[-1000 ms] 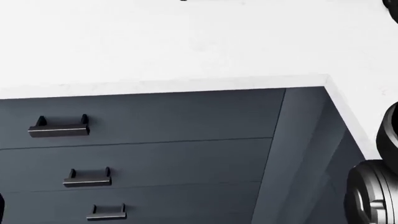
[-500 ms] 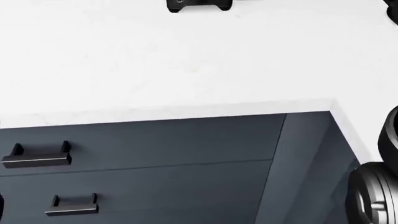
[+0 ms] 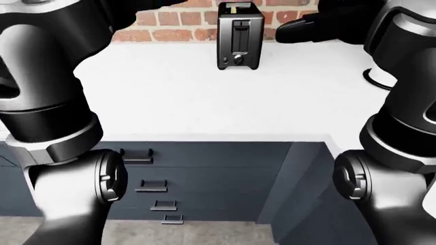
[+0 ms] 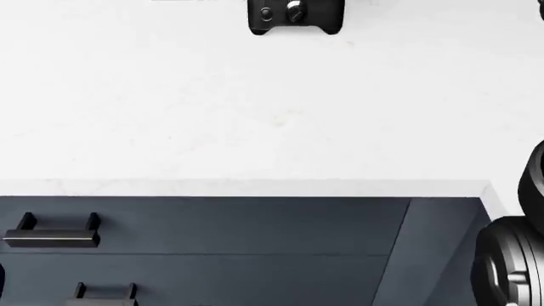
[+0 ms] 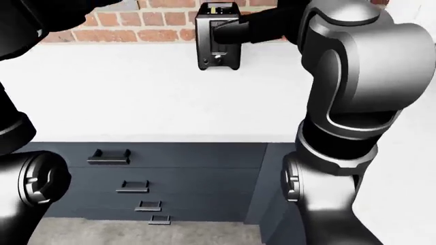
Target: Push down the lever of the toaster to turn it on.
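Toaster (image 3: 239, 35) upright on counter (image 3: 204, 97), near brick wall (image 3: 177, 23).

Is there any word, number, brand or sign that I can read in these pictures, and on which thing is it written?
None can be read.
The toaster has a knob and a button on its face, but no letters or numbers show beside them.
The drawers, the white counter and the brick wall carry no writing.

- A black toaster (image 5: 217, 35) stood on the white counter (image 5: 157, 97) against the brick wall (image 5: 157, 20).
- The right hand (image 5: 235, 30) was held short of it.
- Dark drawers (image 5: 136, 173) sat below.
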{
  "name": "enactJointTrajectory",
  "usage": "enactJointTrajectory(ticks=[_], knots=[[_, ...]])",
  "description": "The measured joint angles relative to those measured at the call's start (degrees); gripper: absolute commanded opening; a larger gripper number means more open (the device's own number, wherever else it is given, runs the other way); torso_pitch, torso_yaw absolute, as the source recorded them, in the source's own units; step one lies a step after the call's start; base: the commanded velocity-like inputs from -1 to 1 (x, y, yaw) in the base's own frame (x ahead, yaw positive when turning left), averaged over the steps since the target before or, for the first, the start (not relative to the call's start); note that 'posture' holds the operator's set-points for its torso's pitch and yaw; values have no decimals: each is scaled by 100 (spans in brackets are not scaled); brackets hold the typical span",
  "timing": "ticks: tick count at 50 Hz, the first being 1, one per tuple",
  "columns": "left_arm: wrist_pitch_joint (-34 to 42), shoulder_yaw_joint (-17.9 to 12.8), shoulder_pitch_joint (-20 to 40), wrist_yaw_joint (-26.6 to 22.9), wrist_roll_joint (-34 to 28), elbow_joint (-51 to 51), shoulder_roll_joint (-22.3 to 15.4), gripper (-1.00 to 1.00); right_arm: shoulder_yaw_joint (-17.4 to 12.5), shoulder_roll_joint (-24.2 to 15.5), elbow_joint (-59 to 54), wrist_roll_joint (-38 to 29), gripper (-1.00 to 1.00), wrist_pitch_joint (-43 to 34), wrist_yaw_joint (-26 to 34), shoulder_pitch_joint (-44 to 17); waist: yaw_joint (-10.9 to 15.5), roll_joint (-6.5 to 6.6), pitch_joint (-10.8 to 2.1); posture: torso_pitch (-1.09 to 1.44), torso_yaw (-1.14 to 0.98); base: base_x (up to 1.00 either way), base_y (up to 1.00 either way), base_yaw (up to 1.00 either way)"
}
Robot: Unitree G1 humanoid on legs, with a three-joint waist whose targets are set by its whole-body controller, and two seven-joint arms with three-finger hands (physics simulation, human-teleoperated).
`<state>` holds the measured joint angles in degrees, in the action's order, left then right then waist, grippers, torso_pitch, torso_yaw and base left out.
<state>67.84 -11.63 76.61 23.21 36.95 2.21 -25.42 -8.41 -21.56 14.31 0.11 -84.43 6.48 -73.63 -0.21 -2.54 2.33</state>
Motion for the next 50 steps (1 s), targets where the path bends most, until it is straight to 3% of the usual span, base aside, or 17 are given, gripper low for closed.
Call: enactJointTrajectory(ticks=[6, 9, 11, 15, 19, 21, 28, 34, 36, 38, 42, 45, 48, 50], knots=[[68, -42, -21, 42, 1, 26, -29, 100, 61, 24, 19, 36, 100, -1, 9, -15, 82, 239, 70, 0, 0, 0, 0, 32], [71, -52, -13, 68, 21, -26, -21, 100, 58, 24, -6, 42, 100, 14, 10, 31, 45, 454, 69, 0, 0, 0, 0, 33], [41, -44, -28, 61, 31, -24, -36, 100, 58, 27, -39, 44, 100, 15, 8, 9, 25, 681, 34, 0, 0, 0, 0, 36], [29, -154, -110, 105, -27, -1, -108, 100, 162, 116, 23, 116, 100, 18, 32, 11, 73, 522, 169, 0, 0, 0, 0, 5], [11, -123, -75, 127, -33, -5, -101, 100, 92, 109, 28, 144, 100, 39, 22, -31, 32, 137, 251, 0, 0, 0, 0, 0], [32, -93, -142, 119, 1, -29, -54, 100, 46, 102, 59, 129, 100, 37, -8, 2, 34, 188, 289, 0, 0, 0, 0, 0], [70, -41, -157, 101, 57, 13, -43, 100, 29, 110, -70, 137, 100, 19, -75, 28, 38, 316, 159, 0, 0, 5, 0, 0], [41, -105, -53, 114, 46, -53, -104, 100, 42, 75, -24, 197, 100, 63, -84, -124, 33, 241, 43, 0, 0, 15, 0, 0], [14, -97, -10, 115, 50, -58, -100, 100, 29, 45, -22, 197, 100, 101, -94, -152, 18, 281, 28, 0, 0, 16, 0, 0], [-4, -58, -23, 102, 71, -85, -68, 100, 1, 14, -59, 183, 100, 117, -110, -153, -14, 332, 40, 0, 0, 15, 0, 0], [45, 2, -117, 62, 129, -71, -36, 100, -12, 11, -112, 153, 100, 56, -147, -91, 12, 236, 80, 0, 0, 16, 0, 0], [76, -39, -106, 79, 104, -10, -67, 100, 35, 22, -112, 181, 100, 45, -137, -147, 25, 350, 137, 0, 0, 16, 0, 0], [60, -69, -102, 104, 80, -54, -76, 100, 49, 44, -77, 205, 100, 84, -131, -150, -4, 635, 102, 0, 0, 16, 0, 0], [37, -110, -174, 111, 67, -65, -104, 100, 109, 104, -69, 229, 100, 75, -121, -88, 61, 564, 147, 0, 0, 16, 3, 0]])
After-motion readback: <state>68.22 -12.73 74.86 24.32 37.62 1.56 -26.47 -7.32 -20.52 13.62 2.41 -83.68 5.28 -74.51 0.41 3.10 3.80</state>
